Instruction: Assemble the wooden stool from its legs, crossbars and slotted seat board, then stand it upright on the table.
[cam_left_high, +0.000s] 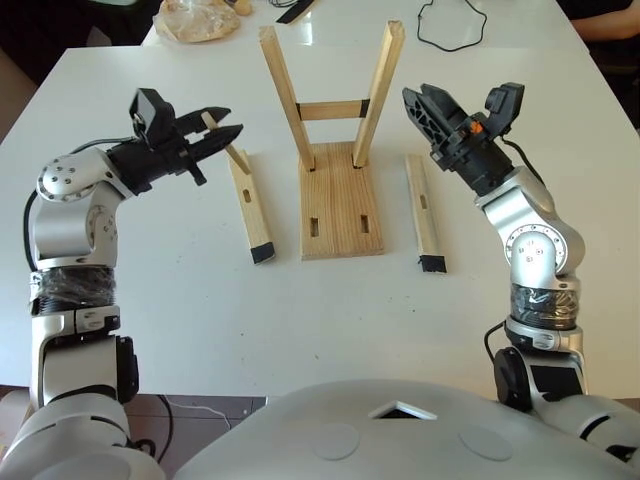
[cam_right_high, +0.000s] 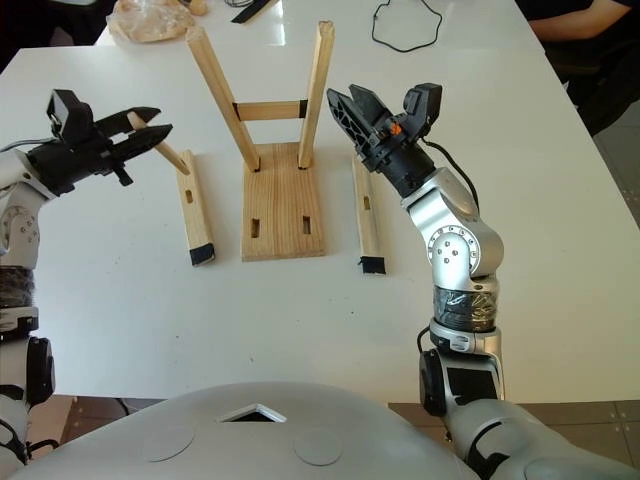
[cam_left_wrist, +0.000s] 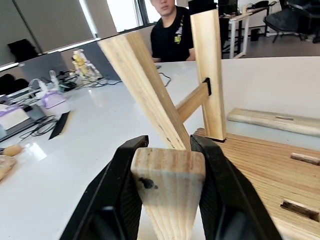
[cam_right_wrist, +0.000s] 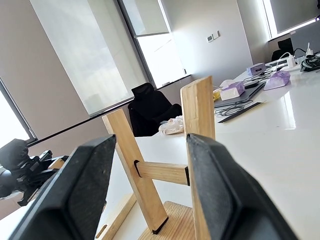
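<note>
The board (cam_left_high: 342, 200) lies flat at the middle of the table (cam_left_high: 200, 300). Two legs (cam_left_high: 284, 90) stand in its far slots, joined partway up by a crossbar (cam_left_high: 330, 110). The two near slots (cam_left_high: 314, 227) are empty. A third leg (cam_left_high: 256, 220) lies on the table just left of the board and a fourth leg (cam_left_high: 426, 215) just right of it. Both run along the board's length without touching it.

The left end effector (cam_left_high: 232, 122) is above the far end of the third leg. It pinches the upper end of a second crossbar (cam_left_high: 238, 156), which slants down to that leg. The lower end is still short of the leg's slot, which is empty. The right end effector (cam_left_high: 436, 108) hovers near the upper part of the right standing leg, fingers spread and holding nothing.

I judge the stool about half built. One leg pair is in the board, and the step in hand is making up the second pair by seating the held crossbar in the third leg. The next move calls for bringing that crossbar square to the leg and pressing it home. The leg lies loose on a smooth table, so it may slide or tip, and the free right arm could steady it. After that the fourth leg goes onto the crossbar's free end, the pair goes into the near slots, and the stool is turned upright.
</note>
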